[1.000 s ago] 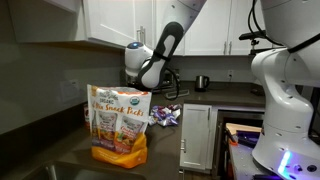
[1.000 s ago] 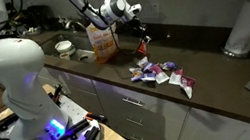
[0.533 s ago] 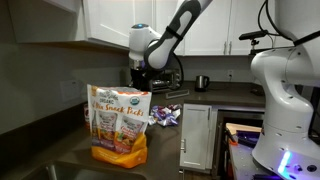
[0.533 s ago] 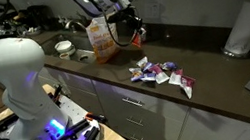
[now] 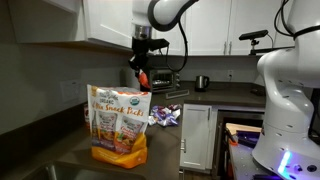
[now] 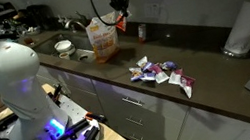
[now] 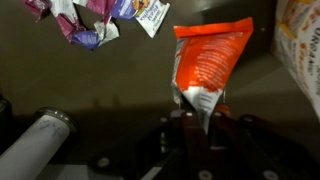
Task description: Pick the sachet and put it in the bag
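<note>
Wrist view: hand (image 7: 197,120) pinches sachet (image 7: 210,60), bag (image 7: 303,40) beside.

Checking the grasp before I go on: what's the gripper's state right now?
Gripper: closed, fingers pinching the upper end of the red-orange sachet.

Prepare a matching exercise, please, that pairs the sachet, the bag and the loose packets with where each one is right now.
Things:
1. sachet
2. bag
3. loose packets

Places:
A. standing upright on the counter
B. lying in a heap on the counter
C. up in the air, pinched between the jaws of the gripper

Pairs: 1-C, 2-A, 3-B
</note>
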### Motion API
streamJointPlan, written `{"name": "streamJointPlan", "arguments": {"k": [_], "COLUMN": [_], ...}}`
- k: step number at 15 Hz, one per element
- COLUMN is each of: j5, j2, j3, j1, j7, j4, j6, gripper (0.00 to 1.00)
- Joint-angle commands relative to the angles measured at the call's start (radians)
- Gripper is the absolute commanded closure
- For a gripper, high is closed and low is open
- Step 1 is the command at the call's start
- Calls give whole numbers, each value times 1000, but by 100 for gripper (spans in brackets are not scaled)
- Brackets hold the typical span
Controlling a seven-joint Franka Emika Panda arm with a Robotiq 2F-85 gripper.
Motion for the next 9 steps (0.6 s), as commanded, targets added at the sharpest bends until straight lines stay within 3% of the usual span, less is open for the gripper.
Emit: {"name": "streamJointPlan", "arguments": {"k": [1,5,9], "j5": [156,314,461], "j2": [-87,-126,-141], "j3": [159,230,253], "j1": [-132,-182,-180], "j7": [-151,-274,-392], "j4": [-25,-19,-15], "j6": [-62,-112,-121], "gripper": [95,94,95]}}
